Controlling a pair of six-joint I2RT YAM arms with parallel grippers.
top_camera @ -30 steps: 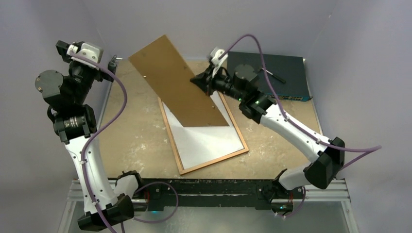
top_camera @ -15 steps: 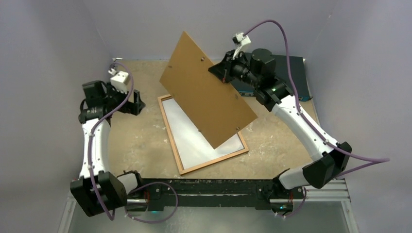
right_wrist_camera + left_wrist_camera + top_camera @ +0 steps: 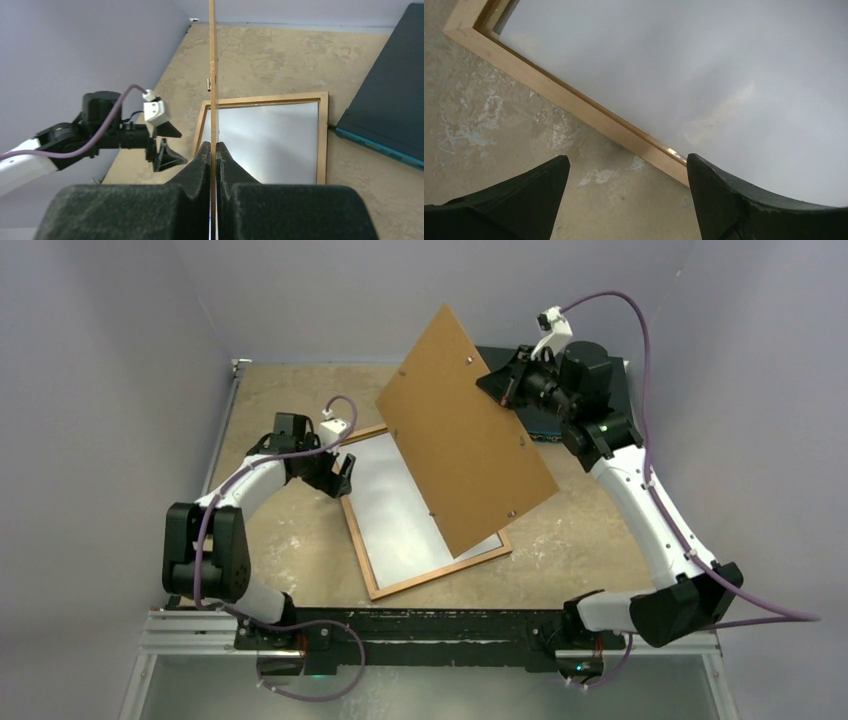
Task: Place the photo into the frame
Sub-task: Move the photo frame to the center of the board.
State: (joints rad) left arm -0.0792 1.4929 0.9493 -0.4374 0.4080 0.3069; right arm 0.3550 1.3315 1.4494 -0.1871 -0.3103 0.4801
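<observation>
The frame [image 3: 440, 569] lies flat mid-table, thin and orange-brown. A smooth white-grey surface [image 3: 390, 500] fills its opening; I cannot tell whether this is the photo's white back. No printed side of the photo shows. My left gripper [image 3: 340, 472] hovers open and low over the frame's left rail [image 3: 574, 102], its fingers straddling rail and table with nothing between them [image 3: 627, 157]. My right gripper [image 3: 503, 388] is shut on the edge of a plain brown backing board [image 3: 465, 455], held tilted up above the frame's right half. In the right wrist view the board [image 3: 212, 75] shows edge-on between the pads [image 3: 213, 145].
A dark flat electronics box [image 3: 395, 90] with a teal front lies at the back right, just beyond the frame [image 3: 322, 135]. The beige tabletop [image 3: 280, 540] is walled in by pale purple panels on three sides. Small metal clips dot the board's upper face.
The left arm swung down from high at the left wall to the frame's left rail. The right arm carried the board to the right, uncovering more of the frame.
</observation>
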